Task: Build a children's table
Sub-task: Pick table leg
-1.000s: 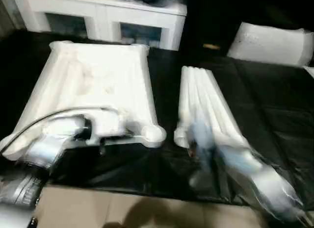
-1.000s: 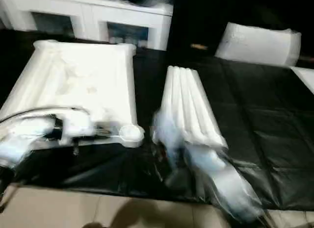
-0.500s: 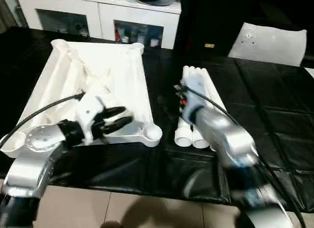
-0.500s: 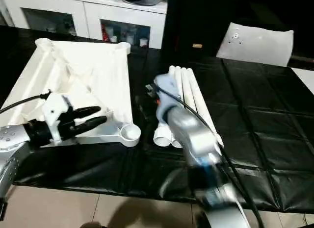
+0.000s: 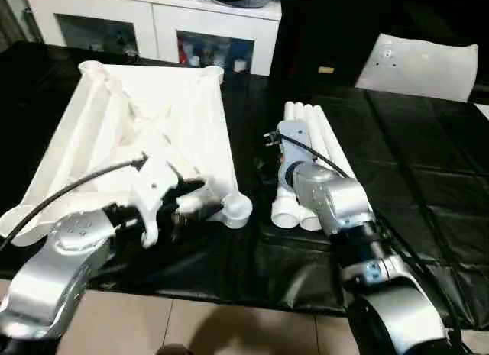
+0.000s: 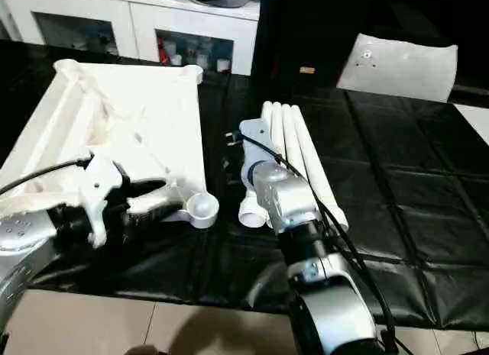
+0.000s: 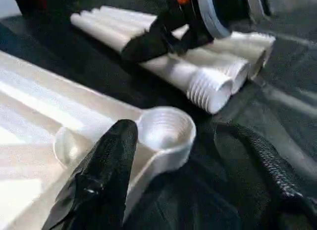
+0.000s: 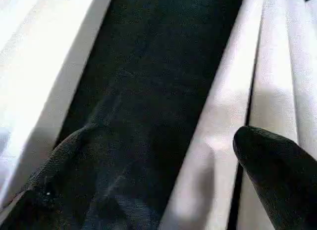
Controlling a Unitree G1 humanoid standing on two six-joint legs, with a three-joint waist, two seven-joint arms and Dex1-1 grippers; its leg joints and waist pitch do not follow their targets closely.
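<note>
The children's table lies in parts on black cloth. Its white tabletop rests at the left, ribbed underside up, with a round corner socket at its near right corner. Several white tube legs lie side by side to its right, threaded ends toward me. My left gripper is open at that near corner, and its fingers stand half open just left of the socket. My right gripper hangs open over the leftmost leg and the cloth beside it.
A white cabinet with glass doors stands behind the tabletop. A flat white sheet with a small hole lies at the back right. The black-covered table ends close to me above beige floor. A black cable loops over my left forearm.
My left gripper has opened and shifted right to the tabletop's near right corner socket. My right arm has swung forward and settled at the left side of the legs.
</note>
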